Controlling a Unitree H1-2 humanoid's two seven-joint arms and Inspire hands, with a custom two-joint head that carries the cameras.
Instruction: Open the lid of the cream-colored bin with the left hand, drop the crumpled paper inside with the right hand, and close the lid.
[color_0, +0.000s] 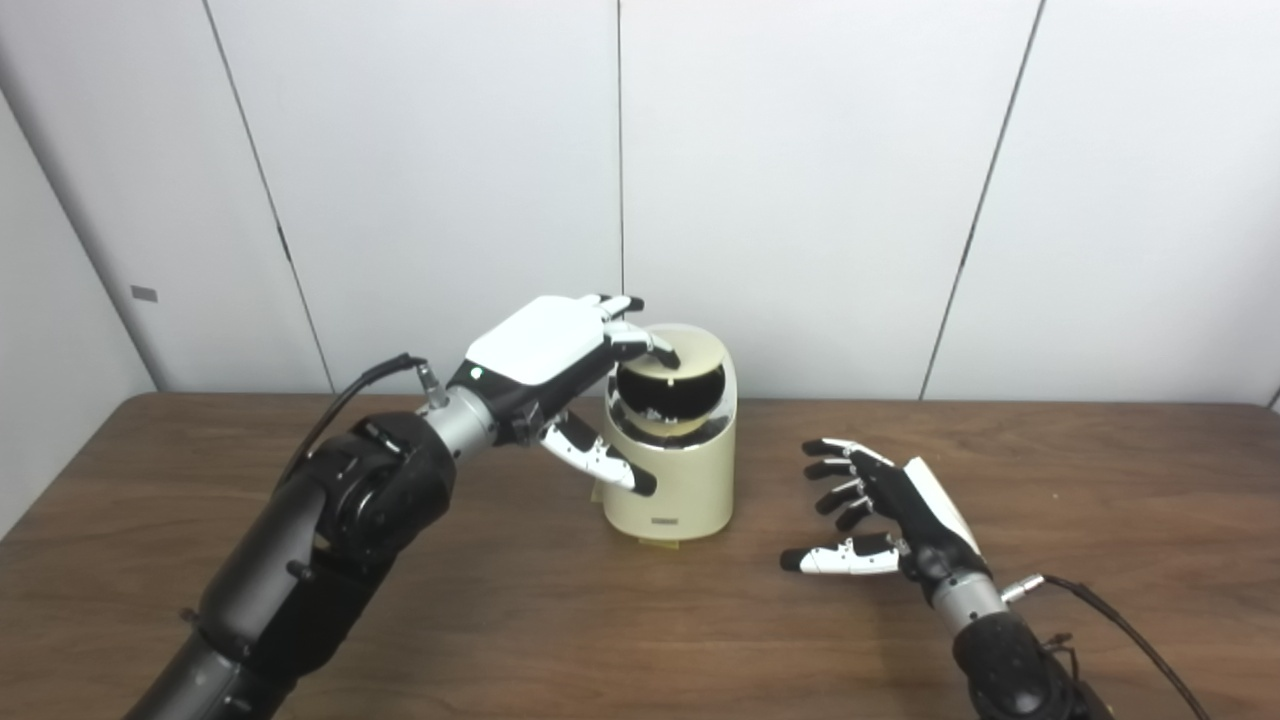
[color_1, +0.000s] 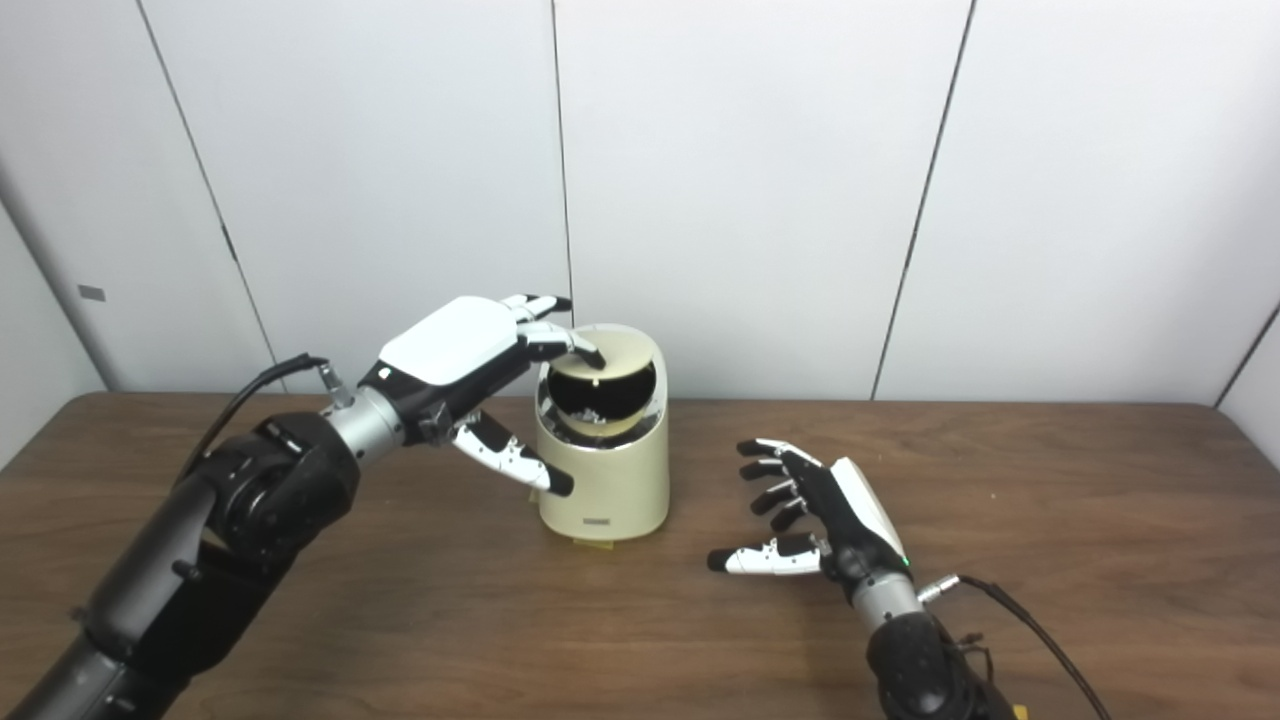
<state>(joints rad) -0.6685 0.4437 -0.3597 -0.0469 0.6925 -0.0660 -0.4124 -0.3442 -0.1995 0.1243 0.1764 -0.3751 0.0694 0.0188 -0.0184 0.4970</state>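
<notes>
The bin (color_0: 672, 470) mouth is dark; I can't make out what lies inside. Both forearms run off the bottom edge.

You have the left hand (color_1: 470, 365) over the cream-colored bin (color_1: 603, 470), fingertips (color_1: 585, 352) pressing on the lid (color_1: 607, 350), which is raised at the front so the dark opening shows. Your right hand (color_1: 815, 515) hovers just right of the bin above the wooden table (color_1: 1050, 520), fingers spread and holding nothing.
</notes>
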